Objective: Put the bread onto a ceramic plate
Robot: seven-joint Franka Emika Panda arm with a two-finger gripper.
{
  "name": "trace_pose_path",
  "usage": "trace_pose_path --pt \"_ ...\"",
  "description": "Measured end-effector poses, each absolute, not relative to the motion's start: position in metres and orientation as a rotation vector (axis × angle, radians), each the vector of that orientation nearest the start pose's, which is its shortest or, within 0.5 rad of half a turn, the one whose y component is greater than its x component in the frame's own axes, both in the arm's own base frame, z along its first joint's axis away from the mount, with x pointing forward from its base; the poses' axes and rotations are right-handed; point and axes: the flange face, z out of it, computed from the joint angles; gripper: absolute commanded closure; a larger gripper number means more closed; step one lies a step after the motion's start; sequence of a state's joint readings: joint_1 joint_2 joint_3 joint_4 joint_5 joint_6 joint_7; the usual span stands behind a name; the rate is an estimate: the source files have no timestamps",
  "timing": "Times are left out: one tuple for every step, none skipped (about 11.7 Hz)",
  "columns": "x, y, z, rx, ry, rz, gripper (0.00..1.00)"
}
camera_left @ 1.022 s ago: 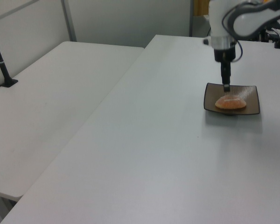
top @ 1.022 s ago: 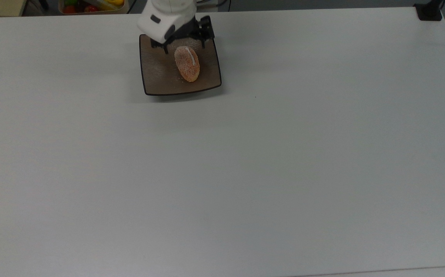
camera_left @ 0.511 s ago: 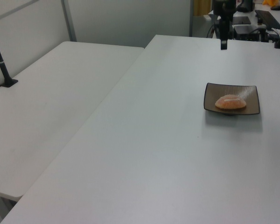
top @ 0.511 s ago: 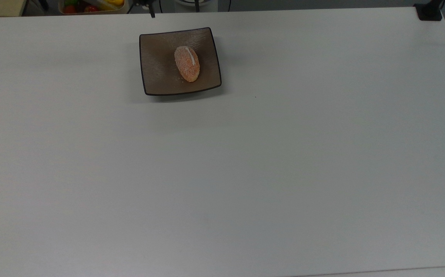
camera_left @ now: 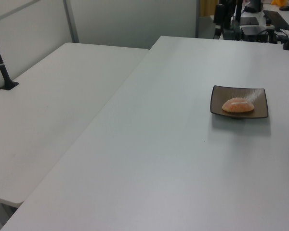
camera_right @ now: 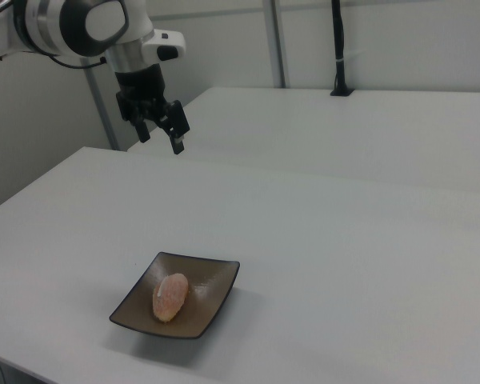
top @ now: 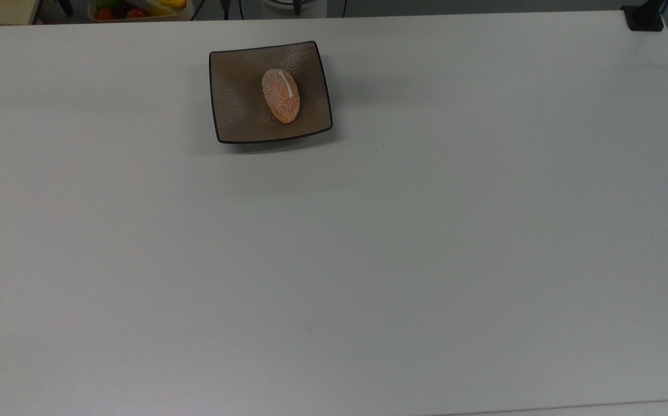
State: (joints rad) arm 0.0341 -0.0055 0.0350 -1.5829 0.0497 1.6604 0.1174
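Brown ceramic plate (top: 241, 110) cradling bread (top: 280, 96)

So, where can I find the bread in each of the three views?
Top view: bread near the upper left, on the plate.
Left view: bread at the right, mid-height.
Right view: bread at the lower left.
Shared landmark: the brown square plate under it.

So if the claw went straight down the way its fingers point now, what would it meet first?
Probably the bread or its plate, though depth is unclear. In the right view the open claw hangs empty, high above the square brown ceramic plate holding the oval orange bread.
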Motion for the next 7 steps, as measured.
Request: trace_pose_path --pt "0.567 0.046 0.628 -3.059 0.083 -0.174 0.0" --pt "0.573 0.048 0.624 -3.05 0.076 -0.216 0.0" --pt "0.576 0.051 0.619 -3.049 0.053 -0.231 0.0" --pt "0.576 0.053 0.617 -3.05 0.02 -0.229 0.0" --pt "0.576 0.053 0.617 -3.052 -0.01 -0.231 0.0" --pt "0.576 0.053 0.617 -3.052 -0.025 -0.23 0.0" --pt "0.576 0.054 0.616 -3.053 -0.034 -0.228 0.0"
